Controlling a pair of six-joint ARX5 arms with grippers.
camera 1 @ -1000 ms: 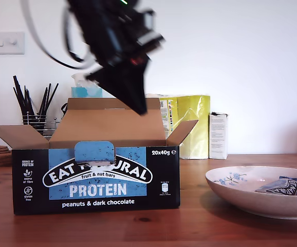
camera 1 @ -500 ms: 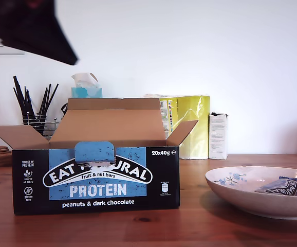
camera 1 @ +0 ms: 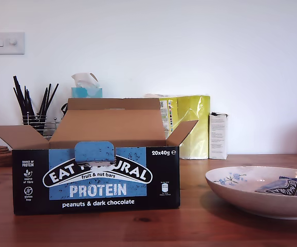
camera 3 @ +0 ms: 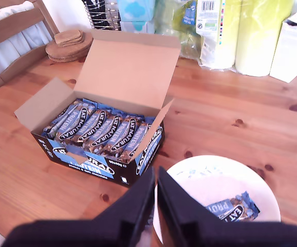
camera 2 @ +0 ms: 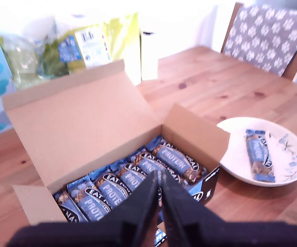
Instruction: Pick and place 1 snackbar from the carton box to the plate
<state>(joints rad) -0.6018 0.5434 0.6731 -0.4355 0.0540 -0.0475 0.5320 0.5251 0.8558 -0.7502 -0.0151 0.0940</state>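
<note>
Resting in the plate (camera 1: 251,198), one snackbar (camera 1: 281,186); carton box (camera 1: 96,177) stands open on the bench (camera 1: 200,226), well apart from it. First tool (camera 2: 160,191) and second tool (camera 3: 155,186): both narrow, tips all but meeting, nothing held, high above the bench. Risk: a second pass could add an extra bar, or a low sweep could clip the raised flap. Wrist views show the packed rows; the exterior view shows neither rows nor arms.

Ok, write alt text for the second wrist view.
My second gripper, jaws closed and empty, hangs above a cream plate holding one snackbar. Beside the plate on the wooden table stands an open carton box packed with bars.
</note>
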